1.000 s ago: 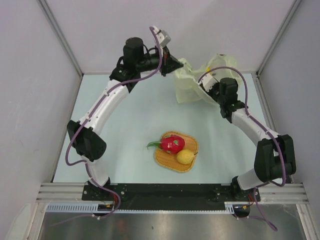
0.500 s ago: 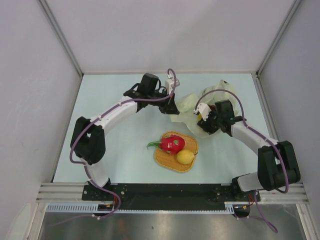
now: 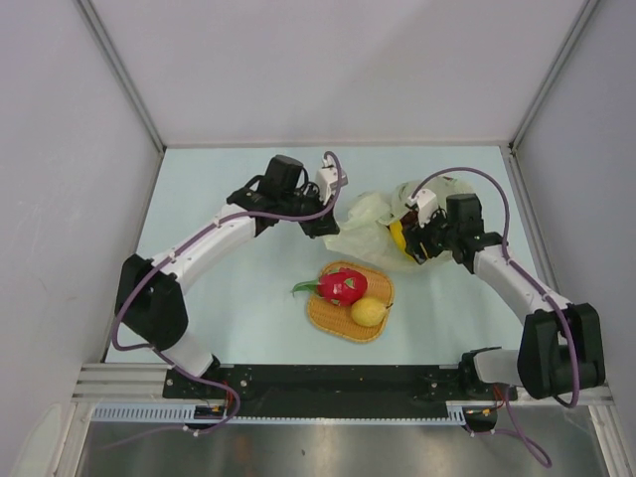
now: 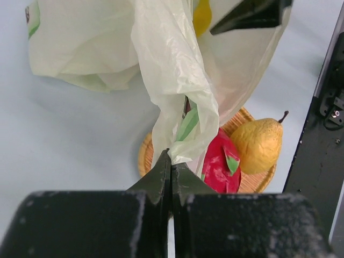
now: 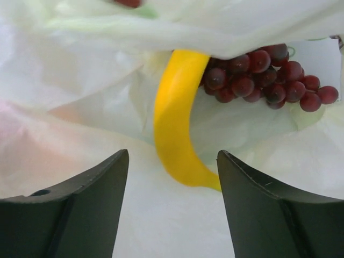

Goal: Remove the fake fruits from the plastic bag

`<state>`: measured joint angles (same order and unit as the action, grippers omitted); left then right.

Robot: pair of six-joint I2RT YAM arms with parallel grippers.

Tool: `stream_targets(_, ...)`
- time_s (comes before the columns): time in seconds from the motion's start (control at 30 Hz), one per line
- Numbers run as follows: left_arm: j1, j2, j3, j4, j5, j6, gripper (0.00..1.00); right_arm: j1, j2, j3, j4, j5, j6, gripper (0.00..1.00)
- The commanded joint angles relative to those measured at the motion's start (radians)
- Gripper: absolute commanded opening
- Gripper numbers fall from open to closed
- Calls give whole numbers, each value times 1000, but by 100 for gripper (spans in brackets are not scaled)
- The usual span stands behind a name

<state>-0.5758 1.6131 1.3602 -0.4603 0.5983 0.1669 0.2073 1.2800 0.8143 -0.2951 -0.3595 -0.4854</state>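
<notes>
fake fruits lie in two places. the dragon fruit (image 3: pixel 343 286) and the yellow pear (image 3: pixel 369 312) rest side by side on the orange woven mat (image 3: pixel 323 318) in the middle of the worktop (image 3: pixel 248 298). the banana (image 5: pixel 174 118) and the grape bunch (image 5: pixel 263 75) are inside the plastic bag (image 3: pixel 360 214), which lies crumpled just beyond the mat, toward the right arm.

the left claw (image 4: pixel 171 161) is pinched shut on a fold of the bag's film, which seems to hold the mouth open toward the right arm. the right claw (image 5: pixel 172 156) is at that mouth with its jaws spread wide, gripping nothing.

the coming move turns on how the banana lies. it sits straight ahead of the right claw, on the line between the two fingers. its long axis runs away from the claw in a curve, and the near end bends toward the right-hand finger. the jaws close across that axis, on the narrow width, which looks like a good match. the grapes touch the banana's far end, off to the right.

the right arm is plainly the nearer one, and the left is taken up with the bag. by my judgement, the next step is to push forward a little and close on the banana's middle, minding loose film that could get caught.
</notes>
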Motion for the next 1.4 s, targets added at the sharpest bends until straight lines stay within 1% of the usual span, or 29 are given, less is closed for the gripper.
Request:
stream_targets(0.0, -4, -50, -35, 9, -3, 20, 0, -3, 65, 31, 146, -10, 131, 69)
stream_targets(0.2, -19, -42, -32, 20, 11, 17, 0, 6, 197, 85, 214, -36, 148, 67)
stream_targets(0.33, -22, -36, -27, 32, 14, 8, 0, 18, 260, 103, 263, 31, 150, 67)
stream_targets(0.4, -22, -36, -23, 34, 14, 3, 0, 17, 281, 115, 280, 39, 146, 57)
stream_targets(0.47, -24, -33, -10, 37, 12, 5, 0, 18, 288, 131, 260, 11, 133, 47)
stream_targets(0.6, -24, -13, 7, 43, 14, -6, 0, 21, 280, 152, 211, -39, 113, 36)
stream_targets(0.63, -24, -10, 10, 48, 15, -7, 0, 24, 277, 152, 203, -47, 105, 35)
stream_targets(0.67, -24, -7, 16, 49, 17, -9, 0, 27, 274, 151, 189, -45, 102, 41)
stream_targets(0.73, -24, 1, 20, 55, 21, -18, 0, 29, 277, 151, 182, -47, 105, 50)
stream_targets(0.77, -24, 4, 27, 58, 24, -20, 0, 30, 282, 152, 179, -48, 100, 49)
stream_targets(0.8, -24, 5, 28, 58, 24, -27, 0, 30, 288, 151, 178, -62, 91, 45)
stream_targets(0.83, -24, 10, 33, 60, 26, -27, 0, 30, 298, 152, 183, -68, 82, 36)
stream_targets(0.9, -24, 16, 45, 57, 23, -30, 0, 37, 305, 152, 195, -55, 67, 28)
stream_targets(0.93, -24, 21, 50, 57, 23, -32, 0, 40, 295, 166, 195, -50, 62, 23)
stream_targets(1.0, -22, 27, 63, 60, 21, -35, 0, 40, 274, 189, 168, -59, 53, 18)
stream_targets(1.03, -24, 27, 66, 61, 21, -36, 0, 40, 234, 203, 134, -65, 50, 12)
stream_targets(1.1, -24, 34, 76, 64, 21, -43, 0, 44, 190, 230, 88, -87, 25, 6)
stream_targets(1.13, -24, 37, 79, 63, 21, -43, 0, 49, 167, 235, 36, -91, 15, 3)
stream_targets(1.2, -22, 45, 89, 61, 21, -43, 0, 56, 85, 238, -16, -102, -16, 0)
stream_targets(1.27, -22, 56, 100, 63, 20, -47, 0, 60, 4, 238, -102, -108, -30, 0)
stream_targets(1.37, -22, 67, 115, 61, 20, -55, 0, 63, -66, 238, -217, -111, -54, 0)
